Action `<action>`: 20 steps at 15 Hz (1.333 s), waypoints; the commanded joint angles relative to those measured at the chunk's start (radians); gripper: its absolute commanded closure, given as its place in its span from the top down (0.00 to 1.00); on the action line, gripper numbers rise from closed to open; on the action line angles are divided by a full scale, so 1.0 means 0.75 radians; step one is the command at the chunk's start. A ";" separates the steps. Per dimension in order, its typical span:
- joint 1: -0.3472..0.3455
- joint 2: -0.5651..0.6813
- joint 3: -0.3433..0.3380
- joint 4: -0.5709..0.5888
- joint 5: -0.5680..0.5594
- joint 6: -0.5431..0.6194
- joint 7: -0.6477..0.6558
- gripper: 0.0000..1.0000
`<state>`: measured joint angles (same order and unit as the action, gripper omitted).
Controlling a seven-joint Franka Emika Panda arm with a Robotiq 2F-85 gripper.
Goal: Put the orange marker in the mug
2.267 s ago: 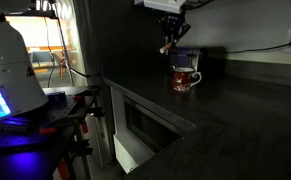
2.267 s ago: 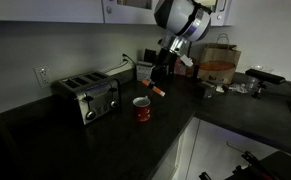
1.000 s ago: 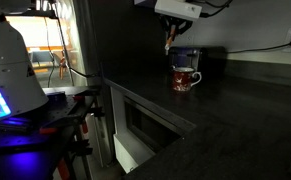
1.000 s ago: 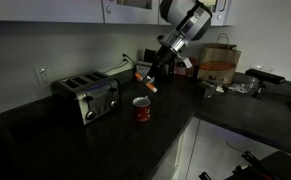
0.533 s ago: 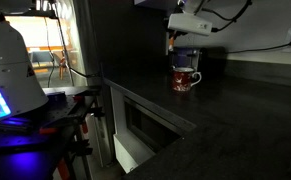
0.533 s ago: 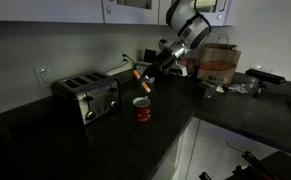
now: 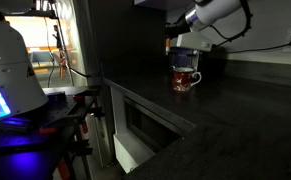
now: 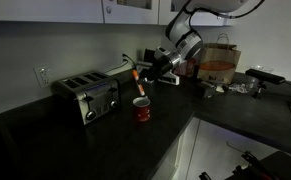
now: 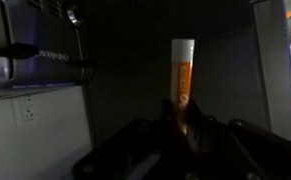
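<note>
The mug [image 8: 142,109] stands on the dark counter [image 8: 105,140]. It is white and red, and its open top faces up. The orange marker [image 8: 138,82] is not in the mug. It is up in the air, just above the mug and a little to the side of it, and it does not touch the mug. The gripper [image 8: 146,75] holds the marker. The marker is tilted, with its low end nearer to the mug's rim. The robot arm [image 8: 185,38] reaches toward the mug from higher up. In the wrist view the marker [image 9: 183,85] sticks out from the gripper [image 9: 190,135] and shows a pale, whitish end far from the fingers. The dark fingers [image 9: 135,150] are closed tight on the marker's middle, one on each side. In an exterior view the mug [image 7: 185,78] sits on the counter [image 7: 225,120], and the gripper [image 7: 172,42] hangs over it. That view is too dark to show the marker well. A silver toaster [image 8: 87,97] stands on the counter near the mug, and they do not touch. A brown bag [image 8: 220,63] stands farther from the mug than the toaster does, well apart from it. A wall plug [image 8: 42,73] is on the wall behind the toaster, far from the mug.
</note>
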<state>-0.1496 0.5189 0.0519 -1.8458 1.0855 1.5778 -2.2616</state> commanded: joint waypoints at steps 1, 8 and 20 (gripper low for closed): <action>-0.016 0.193 -0.006 0.221 -0.014 -0.184 -0.050 0.05; -0.021 0.462 -0.013 0.494 -0.010 -0.092 0.008 0.05; -0.030 0.486 -0.014 0.607 -0.134 -0.074 0.098 0.83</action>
<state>-0.1772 0.9326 0.0420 -1.3677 1.0248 1.5198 -2.2448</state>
